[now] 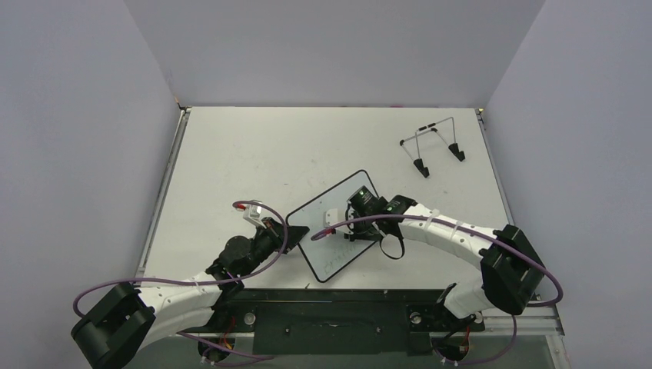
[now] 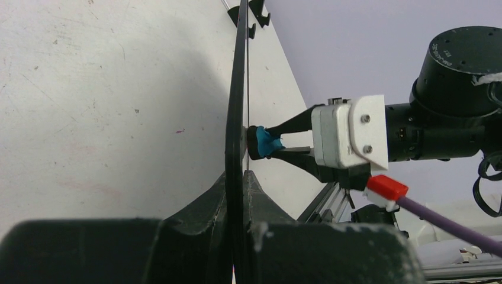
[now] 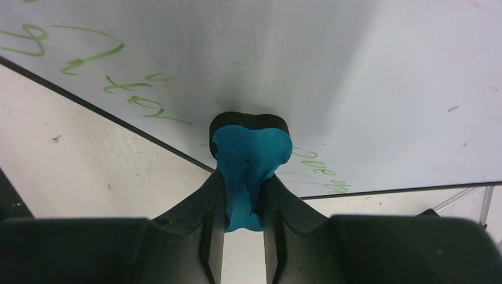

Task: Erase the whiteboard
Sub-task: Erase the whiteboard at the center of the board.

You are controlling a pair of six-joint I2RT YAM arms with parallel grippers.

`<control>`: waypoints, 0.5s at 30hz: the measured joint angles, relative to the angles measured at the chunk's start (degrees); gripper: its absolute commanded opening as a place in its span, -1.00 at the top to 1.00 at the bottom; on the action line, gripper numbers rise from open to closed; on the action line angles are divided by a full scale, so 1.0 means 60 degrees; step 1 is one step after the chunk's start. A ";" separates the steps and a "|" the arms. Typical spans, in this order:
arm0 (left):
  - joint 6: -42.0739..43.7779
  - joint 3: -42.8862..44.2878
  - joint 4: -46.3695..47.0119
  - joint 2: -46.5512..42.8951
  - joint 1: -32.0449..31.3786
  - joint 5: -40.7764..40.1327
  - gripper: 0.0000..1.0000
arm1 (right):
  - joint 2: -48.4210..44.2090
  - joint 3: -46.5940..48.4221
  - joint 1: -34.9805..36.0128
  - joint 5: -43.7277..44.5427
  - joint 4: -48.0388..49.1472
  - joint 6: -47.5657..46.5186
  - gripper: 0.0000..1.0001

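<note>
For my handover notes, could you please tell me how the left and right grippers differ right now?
The left gripper clamps the whiteboard by its rim; the right gripper pinches the blue eraser. The left gripper only holds; the right gripper presses its eraser against the board's written face. Both are shut.

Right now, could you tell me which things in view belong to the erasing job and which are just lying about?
In the job:
- whiteboard, gripped at its rim by the left gripper
- eraser, blue, pinched in the right gripper and set against the board near the green writing

Lying about:
- wire stand, at the table's far right, untouched
</note>
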 measured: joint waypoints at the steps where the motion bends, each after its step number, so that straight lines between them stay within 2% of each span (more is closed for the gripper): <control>1: 0.0000 0.0000 0.0000 0.0000 0.0000 0.0000 1.00 | 0.0000 0.0000 -0.0033 0.0066 0.0036 0.0098 1.00; 8: 0.0029 0.0015 0.0007 0.0015 0.0007 0.0124 1.00 | 0.0018 0.0000 -0.1257 0.0222 0.0157 0.0171 1.00; 15: 0.0022 0.0026 0.0040 0.0051 0.0007 0.0200 1.00 | 0.0025 0.0029 -0.0157 -0.0368 -0.0667 -0.0390 1.00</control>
